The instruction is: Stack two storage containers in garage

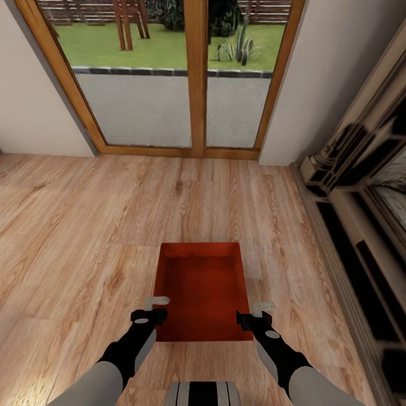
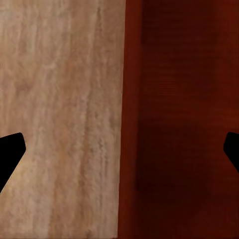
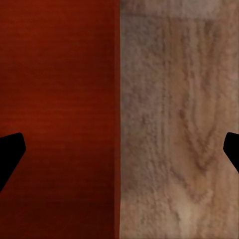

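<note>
even bright daylight, faint shadows, soft blurry wrist views, no glare

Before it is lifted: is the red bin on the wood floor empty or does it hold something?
Empty. The head view shows the red bin's bare flat base, and both wrist views show plain red inside.

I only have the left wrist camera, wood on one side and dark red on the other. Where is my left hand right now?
Observer: In the head view your left hand is at the left side wall of a red bin, near the end closest to the robot.
Operator: And the other arm?
Observer: The right hand is at the opposite wall, open, with the wall between its fingers in the right wrist view.
Operator: What is around the bin?
Observer: Wood floor, glass doors straight ahead, and a fireplace on the right. The bin is empty.
</note>
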`<state>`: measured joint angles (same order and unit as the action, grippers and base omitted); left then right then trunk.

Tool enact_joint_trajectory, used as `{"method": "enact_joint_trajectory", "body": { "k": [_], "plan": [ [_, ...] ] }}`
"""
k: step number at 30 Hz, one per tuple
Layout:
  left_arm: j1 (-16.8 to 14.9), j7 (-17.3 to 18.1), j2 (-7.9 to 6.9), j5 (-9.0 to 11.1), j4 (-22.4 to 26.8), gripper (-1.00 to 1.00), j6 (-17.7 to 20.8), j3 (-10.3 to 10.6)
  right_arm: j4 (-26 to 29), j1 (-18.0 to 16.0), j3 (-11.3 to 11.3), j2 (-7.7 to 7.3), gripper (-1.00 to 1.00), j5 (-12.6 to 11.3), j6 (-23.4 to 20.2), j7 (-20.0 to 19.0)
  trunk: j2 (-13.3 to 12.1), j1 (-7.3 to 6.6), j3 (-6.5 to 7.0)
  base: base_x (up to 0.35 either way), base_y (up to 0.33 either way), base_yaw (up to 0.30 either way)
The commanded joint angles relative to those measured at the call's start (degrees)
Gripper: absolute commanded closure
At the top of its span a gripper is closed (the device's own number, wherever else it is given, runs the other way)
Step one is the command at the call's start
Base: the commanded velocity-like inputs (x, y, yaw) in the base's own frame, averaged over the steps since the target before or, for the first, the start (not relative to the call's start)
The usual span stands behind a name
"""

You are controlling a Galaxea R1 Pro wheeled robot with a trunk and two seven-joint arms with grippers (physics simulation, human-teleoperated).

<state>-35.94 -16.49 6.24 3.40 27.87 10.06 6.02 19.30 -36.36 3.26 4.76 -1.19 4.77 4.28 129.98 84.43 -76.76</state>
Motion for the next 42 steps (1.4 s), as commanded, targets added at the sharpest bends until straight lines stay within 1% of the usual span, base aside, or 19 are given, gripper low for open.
{"method": "enact_joint_trajectory", "body": {
  "k": [1,9,32,34,37,42],
  "plan": [
    [0.02,-0.43,-0.28,0.37,0.1,-1.0,0.37,0.47,-0.05,-0.03,0.35,-0.02,-1.0,-0.13,0.15,0.38,0.43,0.22,-0.22,0.0,0.0,0.0],
    [-0.01,-0.39,-0.52,0.38,0.16,-1.0,0.33,0.49,-0.05,-0.03,0.35,-0.02,-1.0,-0.14,0.15,0.38,3.64,1.97,-1.65,0.0,0.0,0.0],
    [0.0,-0.48,-0.47,0.38,0.41,-1.0,0.4,0.5,-0.05,-0.03,0.35,0.05,-1.0,-0.04,0.14,0.38,3.64,1.97,-1.65,0.0,0.0,0.0],
    [0.01,-1.02,-0.4,0.34,0.45,-1.0,0.46,0.54,-0.05,-0.03,0.35,0.06,-1.0,-0.04,0.15,0.38,3.64,1.97,-1.65,0.0,0.0,0.0],
    [0.02,-3.54,-0.36,0.3,0.79,-1.0,0.55,0.64,-0.05,-0.03,0.35,0.12,-1.0,-0.11,0.15,0.38,3.64,1.97,-1.65,0.0,0.0,0.0],
    [0.02,-4.26,-0.41,0.36,0.75,-1.0,0.38,0.56,-0.09,-0.03,0.36,0.19,-1.0,-0.13,0.15,0.38,3.64,1.97,-1.65,0.0,0.0,0.0]
  ]
}}
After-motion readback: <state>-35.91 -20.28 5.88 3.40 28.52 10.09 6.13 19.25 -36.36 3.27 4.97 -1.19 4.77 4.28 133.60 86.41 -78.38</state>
